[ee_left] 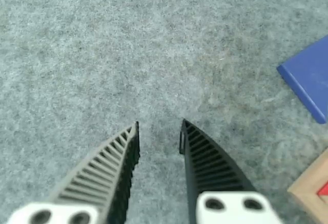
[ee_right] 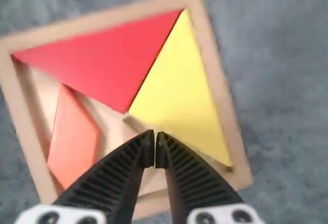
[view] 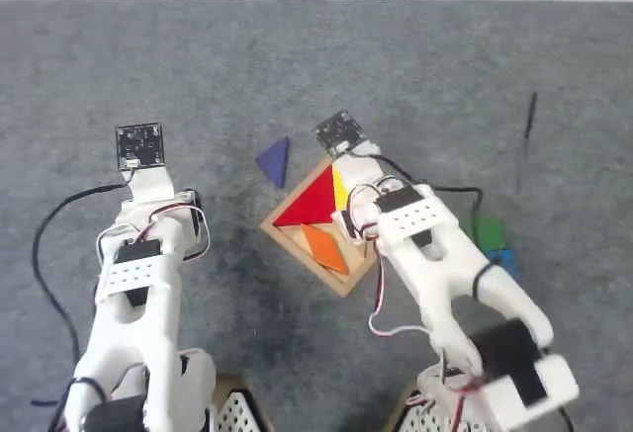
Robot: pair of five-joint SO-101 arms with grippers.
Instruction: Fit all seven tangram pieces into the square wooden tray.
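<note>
The square wooden tray (view: 297, 251) (ee_right: 219, 80) lies near the middle of the grey mat (view: 198, 56), turned corner-on to me in the high view. Three pieces lie in it. The red triangle (view: 309, 205) (ee_right: 97, 62) and the yellow triangle (view: 339, 190) (ee_right: 179, 101) meet along one edge in the far half. The orange parallelogram (view: 324, 247) (ee_right: 74, 139) lies in the near half, with bare wood beside it. My right gripper (ee_right: 155, 144) hangs over that bare floor just off the yellow triangle's edge. Its tips are pressed almost together with nothing between them, and I cannot tell whether they touch the wood. At about eleven o'clock from the tray, just apart from it, the blue triangle (view: 275, 160) (ee_left: 307, 78) lies on the mat. At about three o'clock a green piece (view: 488, 231) and a blue piece (view: 502, 257) lie close together, partly hidden behind my right arm (view: 445, 264). My left gripper (ee_left: 159, 131) is out at the tray's nine o'clock, over plain mat. Its fingers stand apart with a clear gap at the tips, hold nothing, and are short of the blue triangle.
</note>
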